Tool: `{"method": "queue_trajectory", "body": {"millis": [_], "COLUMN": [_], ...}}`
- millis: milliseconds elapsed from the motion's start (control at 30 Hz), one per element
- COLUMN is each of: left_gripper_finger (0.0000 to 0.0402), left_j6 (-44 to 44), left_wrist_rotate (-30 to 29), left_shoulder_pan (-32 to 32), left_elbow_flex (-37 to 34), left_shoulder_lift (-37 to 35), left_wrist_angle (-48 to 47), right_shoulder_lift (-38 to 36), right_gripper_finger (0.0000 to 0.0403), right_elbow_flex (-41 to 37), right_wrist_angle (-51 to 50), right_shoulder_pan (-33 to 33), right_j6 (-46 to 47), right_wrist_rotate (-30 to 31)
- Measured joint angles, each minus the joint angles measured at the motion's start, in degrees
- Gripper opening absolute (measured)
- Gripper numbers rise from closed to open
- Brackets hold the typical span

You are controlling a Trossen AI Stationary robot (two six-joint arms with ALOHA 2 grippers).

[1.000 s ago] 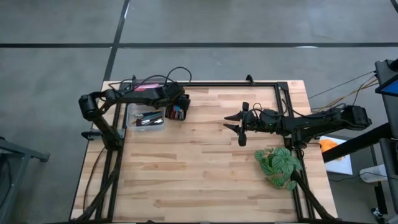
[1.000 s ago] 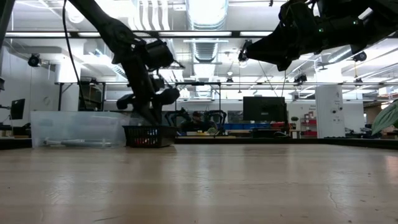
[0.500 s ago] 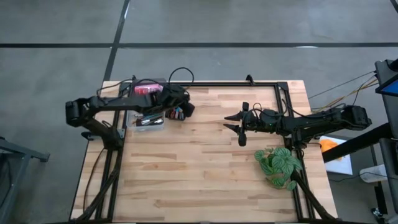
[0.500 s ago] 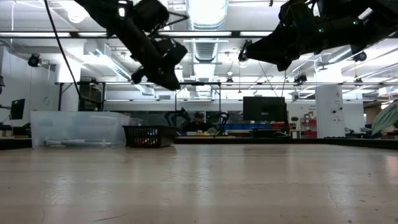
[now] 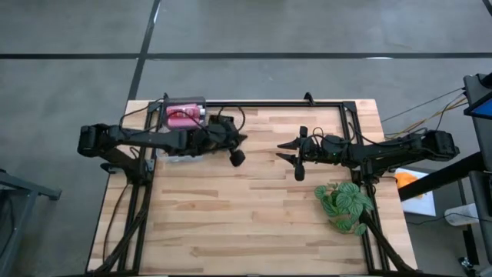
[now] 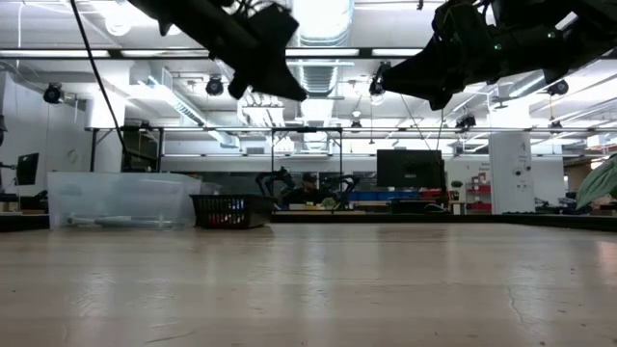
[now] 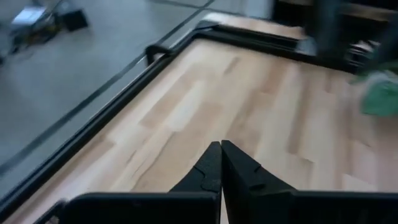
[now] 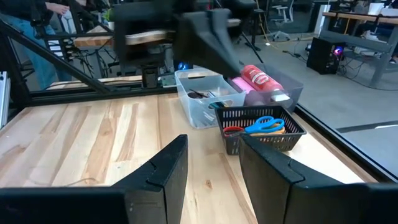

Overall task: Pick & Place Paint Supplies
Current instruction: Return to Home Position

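We find the left gripper (image 5: 240, 141) raised over the table (image 5: 246, 219), left of centre in the upper half of the high view and just right of the containers. Its fingers (image 7: 210, 169) are pressed together tip to tip, with nothing between them. The right gripper (image 5: 283, 151) hangs right of centre in the same view, pointing toward the left arm and well apart from it. Its fingers (image 8: 163, 168) are parted and hold nothing. In the low view both arms sit high in the frame, well clear of the wood (neither touches the board). The pink paint bottles (image 5: 183, 115) lie in the upper left of the high view, at the table's far corner, inside a grey bin. The white cap of one points toward the frame's centre. Thin dark brushes (image 8: 200, 94) rest in a separate, nearer clear tub, too small for us to count. A black basket (image 8: 261, 129) stands touching or just beside the tub. The scissors (image 8: 266, 124) lie in it, with blue and orange-red handles showing above the rim. In the high view the left arm hides most of this basket. A green plant (image 5: 344, 204) sits at the lower right of the high view, near the right arm's base. The wood between the two grippers is bare.
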Motion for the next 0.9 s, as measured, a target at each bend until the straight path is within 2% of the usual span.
{"method": "queue_trajectory", "body": {"millis": [167, 300, 567, 733, 900], "left_gripper_finger": [0.0001, 0.0, 0.0, 0.0, 0.0], "left_j6": [3.3, 5.0, 9.1, 9.0, 12.9], "left_wrist_rotate": [0.0, -0.5, -0.8, -0.4, 5.9], "left_shoulder_pan": [-4.1, -6.9, -11.2, -12.7, -14.1], "left_elbow_flex": [-0.2, -4.3, -22.3, -32.4, -40.8], "left_shoulder_lift": [-2.2, -6.7, -21.0, -33.1, -46.5], "left_wrist_angle": [0.7, 3.6, 17.0, 17.6, 18.0], "right_shoulder_lift": [0.0, 0.0, 0.0, 0.0, 0.0], "right_gripper_finger": [0.0141, 0.0141, 0.0141, 0.0141, 0.0141], "right_elbow_flex": [0.0, 0.0, 0.0, 0.0, 0.0], "right_wrist_angle": [0.0, 0.0, 0.0, 0.0, 0.0], "right_shoulder_pan": [0.0, 0.0, 0.0, 0.0, 0.0], "right_j6": [0.0, 0.0, 0.2, 0.2, 0.2], "right_wrist_rotate": [0.0, 0.0, 0.0, 0.0, 0.0]}}
